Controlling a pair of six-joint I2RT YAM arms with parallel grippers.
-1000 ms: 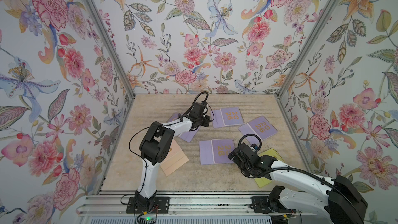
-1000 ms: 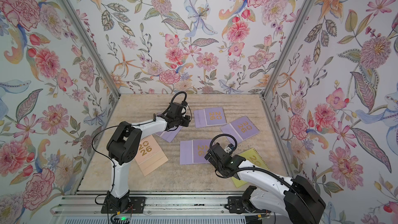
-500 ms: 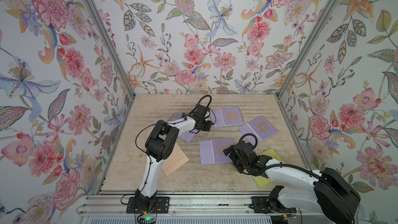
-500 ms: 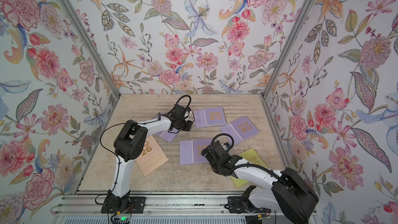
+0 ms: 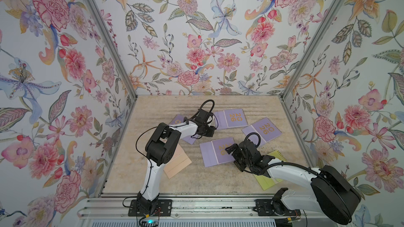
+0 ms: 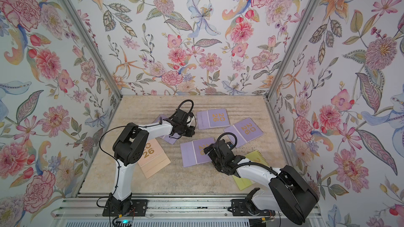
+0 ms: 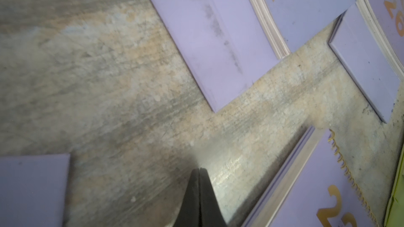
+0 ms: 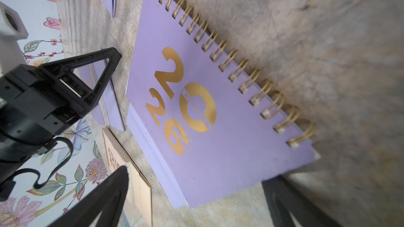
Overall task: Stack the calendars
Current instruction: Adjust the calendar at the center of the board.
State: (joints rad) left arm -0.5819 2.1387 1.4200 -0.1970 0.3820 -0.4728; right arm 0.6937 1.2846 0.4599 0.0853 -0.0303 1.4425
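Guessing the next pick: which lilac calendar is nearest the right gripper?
The front-most lilac calendar, partly under the right gripper; the other three lilac calendars lie farther back.

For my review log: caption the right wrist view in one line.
Open right gripper with one finger against the edge of a lilac 2026 calendar, its gold spiral binding visible.

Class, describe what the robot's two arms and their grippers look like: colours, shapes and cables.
The left arm and right arm have white links and black joint housings, with a black cable looped at each wrist. The left gripper and right gripper are black; their fingers taper to a point, with open triangular frames.
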